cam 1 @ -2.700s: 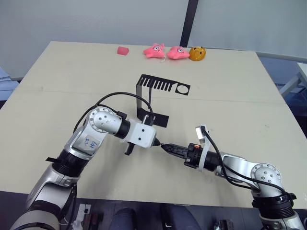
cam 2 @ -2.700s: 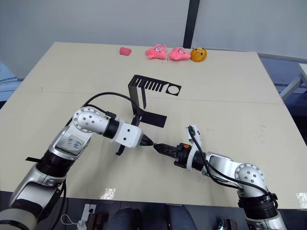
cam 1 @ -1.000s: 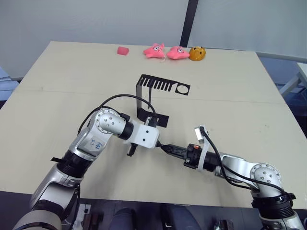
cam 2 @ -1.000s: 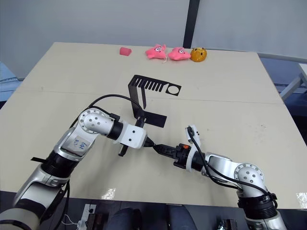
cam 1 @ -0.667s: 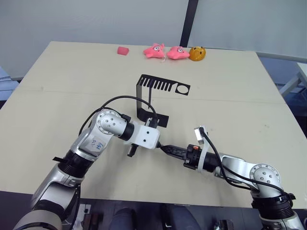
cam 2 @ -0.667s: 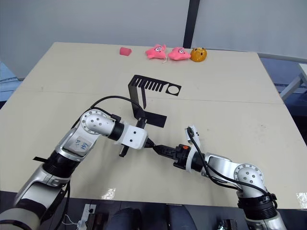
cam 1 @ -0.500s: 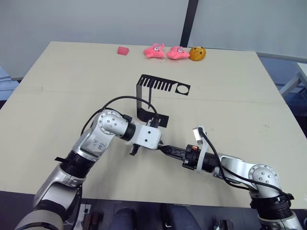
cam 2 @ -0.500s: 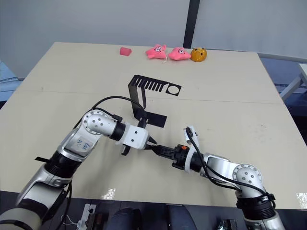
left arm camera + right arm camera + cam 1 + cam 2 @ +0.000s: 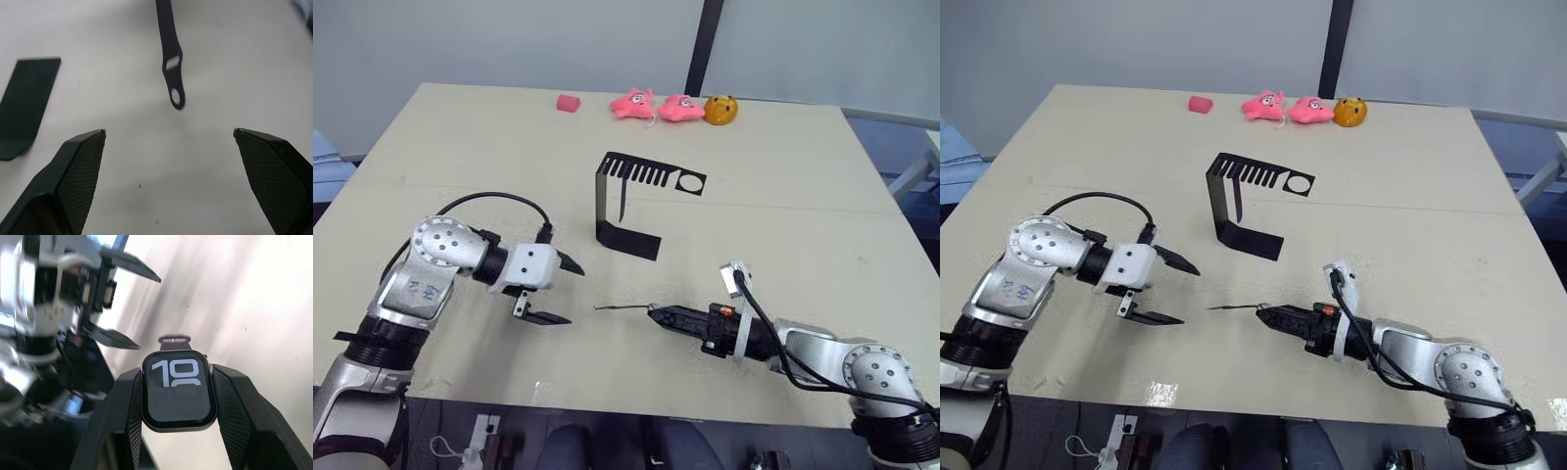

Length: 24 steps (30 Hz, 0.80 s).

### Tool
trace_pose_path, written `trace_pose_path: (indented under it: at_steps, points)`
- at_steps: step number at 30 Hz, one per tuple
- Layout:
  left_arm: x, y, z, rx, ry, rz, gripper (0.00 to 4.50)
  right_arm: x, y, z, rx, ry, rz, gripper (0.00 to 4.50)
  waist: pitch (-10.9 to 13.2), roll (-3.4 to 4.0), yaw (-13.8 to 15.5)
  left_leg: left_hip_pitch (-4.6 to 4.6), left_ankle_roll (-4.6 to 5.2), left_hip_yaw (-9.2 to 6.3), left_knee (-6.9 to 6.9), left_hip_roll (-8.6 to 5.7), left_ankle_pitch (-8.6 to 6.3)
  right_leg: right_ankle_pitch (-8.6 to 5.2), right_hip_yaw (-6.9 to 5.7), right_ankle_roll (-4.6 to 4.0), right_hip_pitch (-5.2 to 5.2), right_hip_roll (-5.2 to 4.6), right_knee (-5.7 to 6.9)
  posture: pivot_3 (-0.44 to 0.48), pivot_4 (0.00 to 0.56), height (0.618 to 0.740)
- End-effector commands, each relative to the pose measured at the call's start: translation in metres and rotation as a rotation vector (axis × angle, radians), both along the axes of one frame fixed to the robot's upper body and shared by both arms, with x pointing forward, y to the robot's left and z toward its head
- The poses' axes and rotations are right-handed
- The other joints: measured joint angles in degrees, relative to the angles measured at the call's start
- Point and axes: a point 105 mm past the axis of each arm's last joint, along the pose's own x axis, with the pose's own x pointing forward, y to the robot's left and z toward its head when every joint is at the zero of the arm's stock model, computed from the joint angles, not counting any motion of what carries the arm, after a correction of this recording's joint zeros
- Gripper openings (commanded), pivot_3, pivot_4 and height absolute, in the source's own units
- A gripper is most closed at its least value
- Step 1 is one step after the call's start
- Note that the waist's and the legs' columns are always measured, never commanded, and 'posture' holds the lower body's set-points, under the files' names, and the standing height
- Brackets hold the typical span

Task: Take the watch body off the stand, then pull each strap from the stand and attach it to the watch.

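My right gripper [image 9: 658, 315] lies low over the table's near right, shut on the watch body [image 9: 178, 391], whose black screen shows white digits. One strap [image 9: 171, 54] sticks out from the watch toward my left gripper, its free end with holes hanging just above the table. My left gripper [image 9: 576, 296] is open wide, a short way left of that strap end and apart from it. The black stand [image 9: 631, 201] stands at the table's middle. A second thin dark strap [image 9: 621, 201] hangs from its comb plate.
A red block [image 9: 568, 102], two pink plush toys [image 9: 651, 104] and an orange toy [image 9: 722, 109] lie along the far edge. The stand's flat foot [image 9: 24, 103] lies close beside my left gripper.
My left gripper has opened, let go of the strap and drawn back to the left. The strap stays on the watch in my right gripper, which shifted slightly right.
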Motion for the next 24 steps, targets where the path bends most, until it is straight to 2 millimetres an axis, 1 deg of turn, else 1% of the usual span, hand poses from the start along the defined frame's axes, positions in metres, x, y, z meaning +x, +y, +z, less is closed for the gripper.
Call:
trace_pose_path:
  at_steps: [1, 2, 5, 8, 9, 12, 14, 17, 24]
  points:
    - [-0.011, -0.004, 0.024, -0.178, -0.004, -0.049, 4.50, -0.011, 0.005, 0.011, -0.212, -0.417, 0.126, 1.60, 0.01, 0.01, -0.05, 0.00, 0.01, -0.01, 0.01, -0.01, -0.01, 0.00, 0.00, 0.01, 0.01, 0.00, 0.01, 0.000, 0.150, 0.740]
    - [-0.011, -0.003, 0.025, -0.209, 0.000, -0.043, 4.50, -0.012, 0.005, 0.011, -0.313, -0.569, 0.172, 1.60, 0.01, 0.01, -0.07, -0.01, 0.01, -0.01, 0.04, -0.02, -0.01, 0.00, -0.01, 0.01, 0.00, 0.00, 0.01, 0.000, 0.150, 0.740]
    - [-0.011, 0.000, 0.024, -0.244, -0.009, -0.047, 4.50, -0.016, 0.005, 0.009, -0.458, -0.848, 0.286, 1.60, 0.01, 0.01, -0.17, 0.00, 0.02, -0.05, 0.12, -0.03, -0.03, 0.00, -0.02, 0.01, 0.02, 0.03, 0.04, 0.000, 0.150, 0.740]
    - [-0.012, 0.001, 0.025, -0.277, -0.010, -0.048, 4.50, -0.018, 0.004, 0.007, -0.564, -1.034, 0.365, 1.60, 0.01, 0.01, -0.19, 0.01, -0.03, -0.03, 0.12, -0.03, 0.00, 0.00, -0.02, 0.01, 0.01, 0.07, 0.08, 0.000, 0.150, 0.740]
    - [-0.011, 0.002, 0.025, -0.280, -0.007, -0.043, 4.50, -0.018, 0.003, 0.006, -0.579, -1.067, 0.376, 1.60, 0.01, 0.01, -0.19, 0.01, -0.04, -0.02, 0.13, -0.03, 0.00, 0.00, -0.01, 0.01, 0.00, 0.07, 0.08, 0.000, 0.150, 0.740]
    - [-0.012, 0.007, 0.024, -0.269, -0.019, -0.051, 4.50, -0.013, -0.002, 0.011, -0.619, -1.195, 0.350, 1.60, 0.01, 0.00, -0.11, 0.02, -0.05, -0.02, 0.18, -0.03, 0.00, 0.00, -0.01, 0.01, 0.02, 0.05, 0.11, 0.000, 0.150, 0.740]
    - [-0.013, 0.009, 0.023, -0.263, -0.022, -0.054, 4.50, -0.011, -0.006, 0.009, -0.641, -1.228, 0.340, 1.60, 0.01, 0.00, -0.10, 0.03, -0.05, -0.02, 0.21, -0.03, 0.00, 0.00, -0.01, 0.01, 0.02, 0.05, 0.12, 0.000, 0.150, 0.740]
    - [-0.013, 0.012, 0.021, -0.258, -0.020, -0.051, 4.50, -0.007, -0.012, 0.005, -0.655, -1.219, 0.318, 1.60, 0.01, 0.00, -0.08, 0.03, -0.05, -0.01, 0.24, -0.03, 0.00, 0.00, -0.01, 0.01, 0.03, 0.05, 0.15, 0.000, 0.150, 0.740]
    - [-0.015, 0.011, 0.016, -0.233, -0.019, -0.061, 4.50, -0.002, -0.011, 0.002, -0.649, -1.208, 0.297, 1.60, 0.01, 0.01, -0.15, 0.07, -0.06, 0.01, 0.31, -0.03, -0.01, -0.01, 0.00, 0.00, 0.03, 0.05, 0.30, 0.000, 0.150, 0.740]
